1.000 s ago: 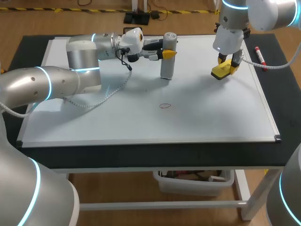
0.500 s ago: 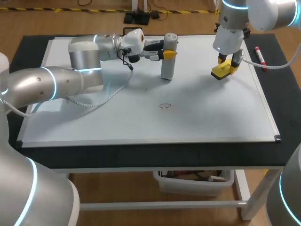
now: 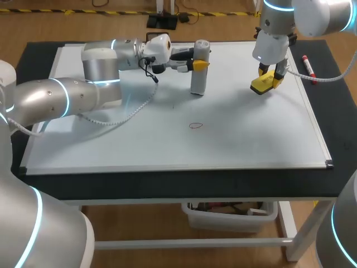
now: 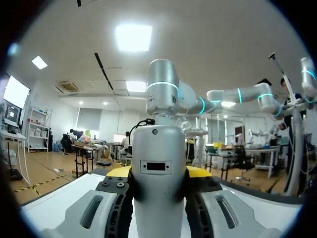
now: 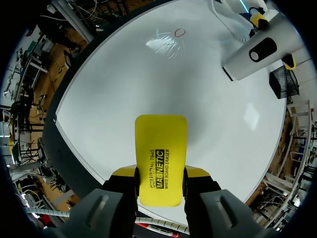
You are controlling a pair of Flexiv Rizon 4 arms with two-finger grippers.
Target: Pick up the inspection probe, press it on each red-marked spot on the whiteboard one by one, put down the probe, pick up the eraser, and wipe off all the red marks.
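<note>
Our left gripper [image 3: 197,63] reaches in from 9 o'clock and is closed on the grey cylindrical inspection probe [image 3: 197,82]. Its yellow-tipped fingers press the upper part of the probe from both sides. The probe stands upright with its foot on the white rectangular whiteboard [image 3: 251,134], about midway between the board's far and near edges.

The small red oval mark [image 3: 195,125] lies near the middle of the board. It is well apart from the probe, which stands at 12 o'clock from it.

Our right gripper [image 5: 161,187] comes down from the 1 o'clock corner and clamps the flat yellow rectangular eraser [image 5: 161,144] between its fingers. It holds the eraser low over the board at 2 o'clock from the mark, and the eraser does not touch the surface.

A red-capped marker pen [image 3: 308,66] lies on the black mat just beside the board's edge, at 3 o'clock from the eraser.
</note>
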